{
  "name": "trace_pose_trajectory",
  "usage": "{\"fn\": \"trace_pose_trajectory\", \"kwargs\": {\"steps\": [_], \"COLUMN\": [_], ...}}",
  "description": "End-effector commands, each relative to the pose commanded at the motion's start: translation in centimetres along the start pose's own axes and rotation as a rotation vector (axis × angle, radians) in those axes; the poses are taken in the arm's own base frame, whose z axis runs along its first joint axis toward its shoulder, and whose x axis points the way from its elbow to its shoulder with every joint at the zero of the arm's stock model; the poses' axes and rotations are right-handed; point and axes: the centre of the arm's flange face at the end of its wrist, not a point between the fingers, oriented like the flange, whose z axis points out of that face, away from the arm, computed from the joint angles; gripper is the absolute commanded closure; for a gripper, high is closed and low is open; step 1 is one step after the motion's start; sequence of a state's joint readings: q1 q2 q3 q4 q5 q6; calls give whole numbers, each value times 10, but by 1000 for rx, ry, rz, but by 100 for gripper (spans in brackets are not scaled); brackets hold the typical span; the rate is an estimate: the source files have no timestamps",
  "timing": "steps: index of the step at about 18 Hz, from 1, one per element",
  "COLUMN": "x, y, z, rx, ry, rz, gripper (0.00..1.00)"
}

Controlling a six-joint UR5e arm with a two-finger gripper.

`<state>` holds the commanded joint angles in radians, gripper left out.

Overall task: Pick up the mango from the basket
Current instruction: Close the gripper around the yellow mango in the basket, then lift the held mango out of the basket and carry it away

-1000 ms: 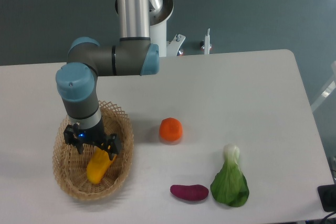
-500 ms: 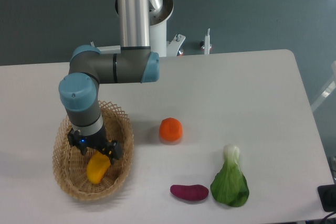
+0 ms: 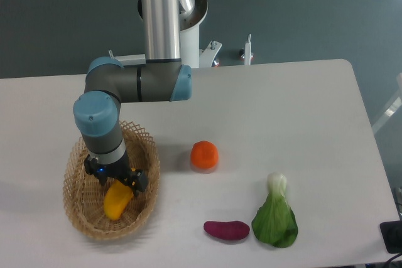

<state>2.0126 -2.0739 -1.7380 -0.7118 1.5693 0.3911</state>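
One lift left, by the look of it: the wicker basket holds the mango on its floor, not yet raised. Down inside, the gripper sits right over the fruit's upper end, fingers too hidden to call spread or pinching. Off to the right lie bok choy, an orange and a purple sweet potato, the last almost touching the bok choy, blocking nothing.
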Motion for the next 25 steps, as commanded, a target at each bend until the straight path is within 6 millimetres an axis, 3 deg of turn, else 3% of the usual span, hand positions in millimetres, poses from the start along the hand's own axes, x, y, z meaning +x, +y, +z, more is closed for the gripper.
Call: {"fn": "trace_pose_trajectory", "kwargs": {"steps": [7, 11, 14, 16, 19, 24, 25], "x": [-5, -8, -15, -25, -62, -159, -193], "y": [0, 0, 1, 5, 21, 75, 95], "z": [-4, -11, -38, -68, -112, -166, -171], "rx": [7, 10, 44, 76, 85, 49, 26], "ry": [-4, -20, -40, -70, -134, -177, -184], "rz": [0, -1, -6, -22, -16, 2, 19], "gripper": [48, 52, 52, 52, 52, 52, 52]}}
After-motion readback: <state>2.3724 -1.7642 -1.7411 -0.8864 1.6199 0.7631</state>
